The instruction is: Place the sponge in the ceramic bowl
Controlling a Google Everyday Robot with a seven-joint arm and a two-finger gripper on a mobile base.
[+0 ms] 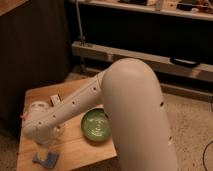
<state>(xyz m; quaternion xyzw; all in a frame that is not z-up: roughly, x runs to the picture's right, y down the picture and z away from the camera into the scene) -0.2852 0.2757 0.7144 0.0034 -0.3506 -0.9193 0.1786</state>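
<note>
The light-blue sponge (46, 160) lies flat near the front left corner of the wooden table (80, 147). The green ceramic bowl (97, 125) sits to its right, near the table's middle, with nothing in it. My white arm reaches left across the table from the large shoulder. Its wrist hangs over the left side, and the gripper (44, 149) points down just above the sponge, at or close to its top edge.
A small box (55, 100) lies at the back of the table. A pale cup (60, 131) shows partly behind my forearm, between the wrist and the bowl. A dark cabinet stands to the left, and a metal shelf frame (125, 55) runs behind.
</note>
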